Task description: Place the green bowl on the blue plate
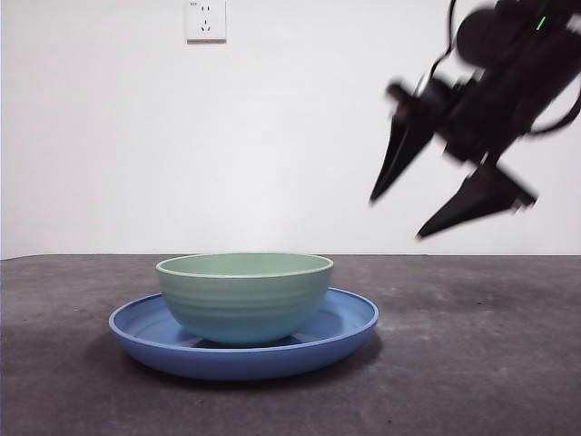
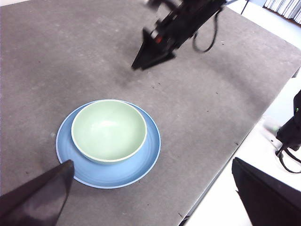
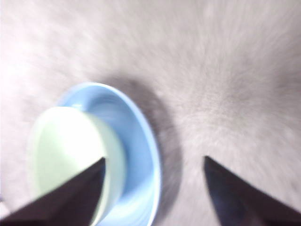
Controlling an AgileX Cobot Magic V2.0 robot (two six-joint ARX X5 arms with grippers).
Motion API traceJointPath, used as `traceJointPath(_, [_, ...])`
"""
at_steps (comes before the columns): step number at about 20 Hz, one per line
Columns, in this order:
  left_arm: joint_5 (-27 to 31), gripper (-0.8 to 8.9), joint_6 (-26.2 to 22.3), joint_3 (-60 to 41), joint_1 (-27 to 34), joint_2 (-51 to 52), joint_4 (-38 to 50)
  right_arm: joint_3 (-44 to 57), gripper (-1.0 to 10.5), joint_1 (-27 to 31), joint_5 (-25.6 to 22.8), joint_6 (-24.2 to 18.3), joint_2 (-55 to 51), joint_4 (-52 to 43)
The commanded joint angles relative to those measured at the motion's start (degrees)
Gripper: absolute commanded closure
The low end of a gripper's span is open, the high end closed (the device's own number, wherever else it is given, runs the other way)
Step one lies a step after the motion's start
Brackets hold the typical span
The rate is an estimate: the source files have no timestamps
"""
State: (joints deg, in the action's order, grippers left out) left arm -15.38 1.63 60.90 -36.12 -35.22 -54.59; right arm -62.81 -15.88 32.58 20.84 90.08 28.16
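Green bowl (image 1: 244,296) seated upright inside the blue plate (image 1: 345,329), slightly left of centre in the lower half of the front frame, base resting on the plate's floor and the plate's rim showing on both sides. Seen from above in the left wrist picture: same bowl (image 2: 109,130) a little toward the upper left of the plate (image 2: 141,162), with a wider band of blue left free at the lower right. Both resting on a dark grey table (image 1: 472,363) with a rough, speckled surface. Nothing touching the bowl or the plate. Right gripper (image 1: 397,216) hanging in the air at the upper right of the front frame, well above the table and well apart from the bowl, jaws spread wide and holding nothing; outline blurred. In its own wrist picture, also blurred, bowl (image 3: 66,155) and plate (image 3: 136,141) lying at the lower left, gap between the two jaws filled partly with the plate, partly with bare table. Left gripper (image 2: 155,193) high over the table, jaws far apart too and empty, bowl and plate between and beyond them. White wall (image 1: 109,136) behind the table, with a white socket (image 1: 206,20) at the top edge of the front frame.
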Motion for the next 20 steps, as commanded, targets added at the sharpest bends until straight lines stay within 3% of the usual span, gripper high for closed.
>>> traceJointPath(1, [-0.3, 1.76, 0.3, 1.2, -0.3, -0.3, 0.6, -1.1, 4.7, 0.4, 0.0, -1.6, -7.1, 3.6])
traceJointPath(9, [-0.3, 1.75, 0.3, 1.2, -0.3, -0.3, 0.5, -1.1, 3.0, -3.0, -3.8, -4.9, -32.5, 19.6])
traceJointPath(20, [-0.3, 1.76, 0.3, 1.2, -0.3, -0.3, 0.4, -1.0, 3.0, -6.1, -10.6, -15.8, -50.8, 37.7])
